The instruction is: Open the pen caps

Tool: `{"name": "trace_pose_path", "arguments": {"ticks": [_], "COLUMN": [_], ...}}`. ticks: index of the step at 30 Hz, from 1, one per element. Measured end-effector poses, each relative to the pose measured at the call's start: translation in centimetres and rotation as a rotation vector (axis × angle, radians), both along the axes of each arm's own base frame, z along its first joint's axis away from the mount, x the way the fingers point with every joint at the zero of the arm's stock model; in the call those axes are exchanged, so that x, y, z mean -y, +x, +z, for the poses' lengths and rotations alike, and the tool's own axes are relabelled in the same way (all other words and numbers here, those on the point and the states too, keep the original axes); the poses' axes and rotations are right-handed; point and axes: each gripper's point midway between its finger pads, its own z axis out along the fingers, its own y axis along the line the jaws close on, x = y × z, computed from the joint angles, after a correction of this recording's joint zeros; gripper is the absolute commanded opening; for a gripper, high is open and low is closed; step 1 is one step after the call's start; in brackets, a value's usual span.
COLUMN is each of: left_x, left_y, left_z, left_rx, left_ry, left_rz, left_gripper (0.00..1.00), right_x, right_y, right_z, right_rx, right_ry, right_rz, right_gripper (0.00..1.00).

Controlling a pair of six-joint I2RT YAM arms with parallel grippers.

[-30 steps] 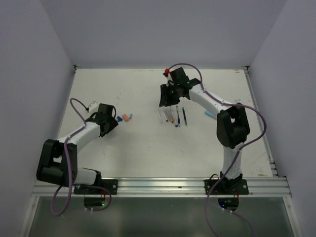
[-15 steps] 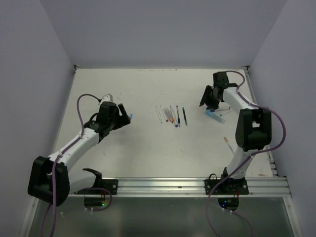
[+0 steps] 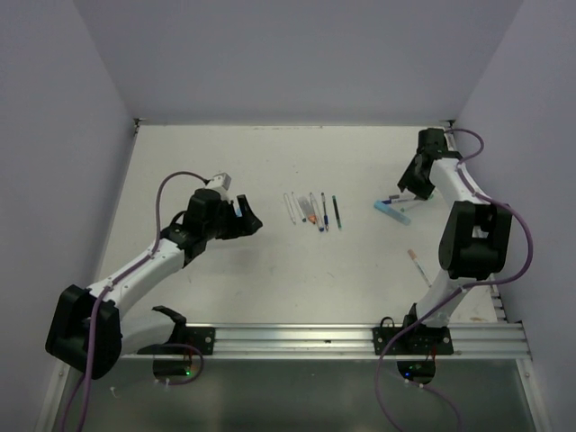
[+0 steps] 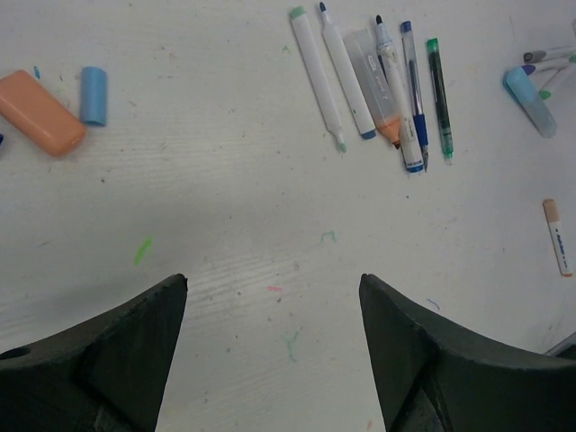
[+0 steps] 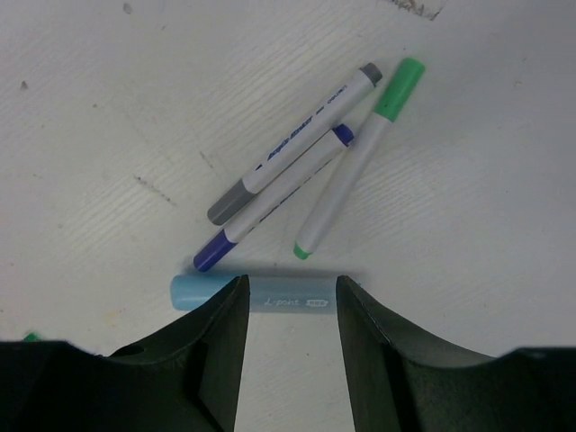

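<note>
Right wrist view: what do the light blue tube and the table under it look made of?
The light blue tube looks like smooth, matte, slightly frosted plastic: even colour, a rounded end, small printed lettering. The white table top looks like painted or laminated board with a faint linear grain, matte, scuffed and ink-stained. Which of the two it is, the picture leaves open.

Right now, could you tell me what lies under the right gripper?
A light-blue pen lies crosswise beneath the right gripper, its middle showing in the gap. The fingers cover parts of it, but they are above it and do not touch it.
</note>
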Motion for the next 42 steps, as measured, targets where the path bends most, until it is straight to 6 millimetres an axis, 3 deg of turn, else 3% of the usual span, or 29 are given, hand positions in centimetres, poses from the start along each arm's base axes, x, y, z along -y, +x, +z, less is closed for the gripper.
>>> {"name": "trace_pose_path", "arguments": {"ticks": [11,25,36,42], "left_x": [0.5,0.6,0.5,0.5], "left_y": [-0.6,-0.7,-0.8,-0.8], "left_z": [-0.3,-0.3,0.0,1.0], "left_rx": [-0.004,-0.006,0.003,0.032], "left_ry": [0.000,-0.004,-0.003,-0.016], "left_rz": [-0.049,-0.057,-0.062,-0.062], "left_gripper": [0.81,0.81,0.81,0.81], "right_x": [2.7,2.7,2.6,2.6], "right_y": [-0.8,-0.4,-0.9,-0.7], "right_z": [-3.8,-5.6,-7.1,-7.1], "right_rx": [-0.113,-0.134,-0.147,-0.116], "right_ry": [-0.049,-0.047,-0.046,-0.049], "right_rz": [-0.066,-0.065,-0.065,-0.067], "right_gripper": [0.46,0.44,0.32,0.21]}}
